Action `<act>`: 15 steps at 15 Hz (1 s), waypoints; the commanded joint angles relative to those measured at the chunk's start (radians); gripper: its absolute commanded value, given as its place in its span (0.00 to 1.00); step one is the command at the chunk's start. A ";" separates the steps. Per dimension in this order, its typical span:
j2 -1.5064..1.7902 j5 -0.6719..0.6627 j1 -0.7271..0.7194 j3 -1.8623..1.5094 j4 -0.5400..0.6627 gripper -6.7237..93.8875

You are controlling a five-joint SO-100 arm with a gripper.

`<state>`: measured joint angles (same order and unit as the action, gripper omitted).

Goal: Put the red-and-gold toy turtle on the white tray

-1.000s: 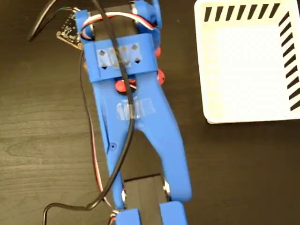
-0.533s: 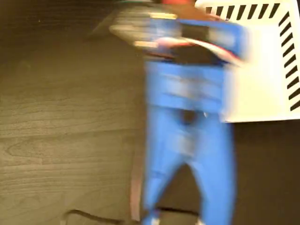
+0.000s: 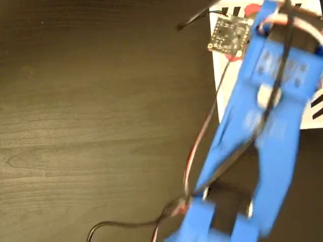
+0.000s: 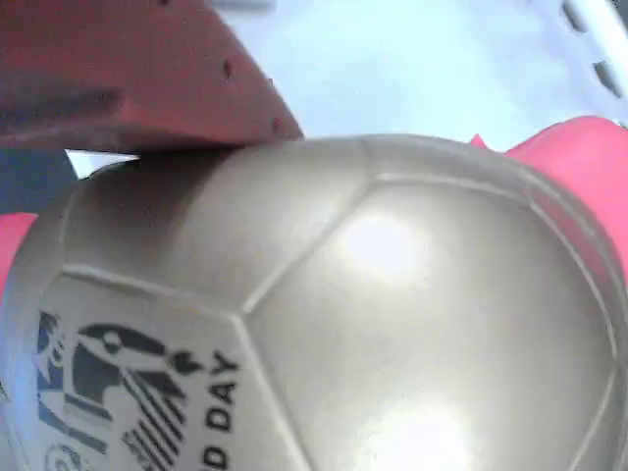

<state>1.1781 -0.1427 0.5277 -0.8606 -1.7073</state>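
wrist view shows the gripper (image 4: 186,137) holding the turtle (image 4: 373,314) above the tray (image 4: 412,69); next, lower and release.

arm (image 3: 272,126): bright blue, with black and red-and-white wires along it
circuit board (image 3: 228,35): black, dotted with pale specks
table (image 3: 91,116): dark brown wood grain
white tray (image 3: 220,96): white, short black diagonal stripes at its edges
red-and-gold toy turtle (image 4: 373,314): shiny gold panelled shell, black printed mark with "DAY", coral-red rim
gripper finger (image 4: 128,69): dull red, wrist view
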 commanded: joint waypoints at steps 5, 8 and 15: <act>-0.152 -0.061 0.015 0.184 -0.006 0.06; -0.219 -0.043 0.054 0.249 -0.006 0.06; -0.284 -0.038 0.060 0.282 -0.006 0.26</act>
<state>0.8483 -0.1764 0.5737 -0.6274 -1.7073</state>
